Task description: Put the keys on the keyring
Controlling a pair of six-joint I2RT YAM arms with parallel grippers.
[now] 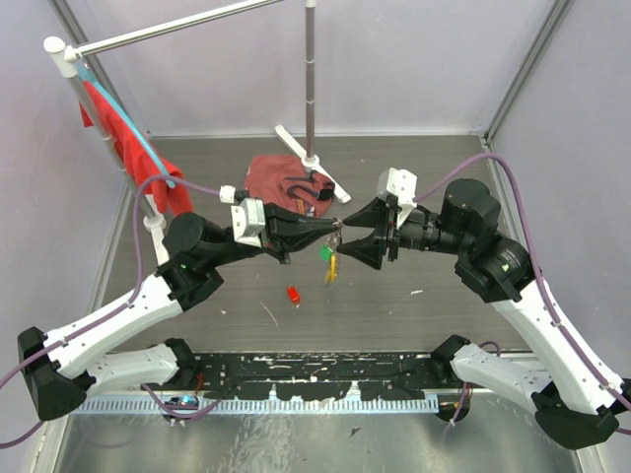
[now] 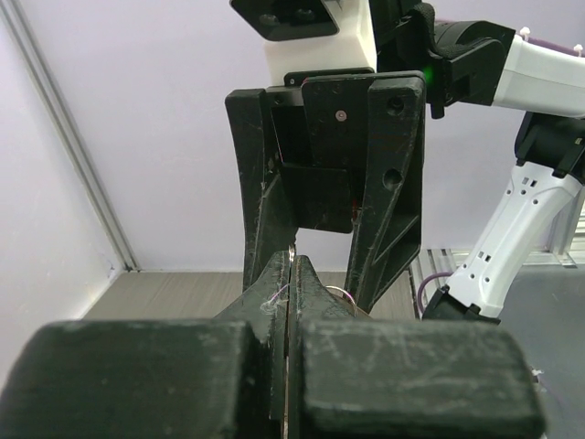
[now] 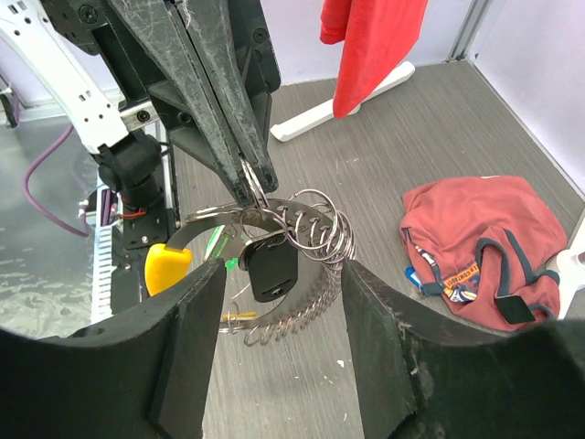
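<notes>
The keyring (image 3: 322,225), a silvery coiled-wire loop, hangs in mid-air above the table. My left gripper (image 1: 332,235) is shut on its top edge, the fingertips (image 3: 249,181) pinching the wire. A black key (image 3: 271,266), a yellow key (image 3: 167,267) and a green key (image 3: 216,245) dangle from the loop. Facing it, my right gripper (image 3: 281,294) is open, one finger on each side of the loop's lower half; its right finger is very close to the coil. A red key (image 1: 293,294) lies loose on the table. In the left wrist view only a sliver of the keyring (image 2: 343,294) shows.
A red garment (image 1: 286,181) lies crumpled behind the grippers, beside the white-footed metal pole stand (image 1: 312,156). A red cloth (image 1: 116,126) hangs from a rack at the back left. Enclosure walls surround the table.
</notes>
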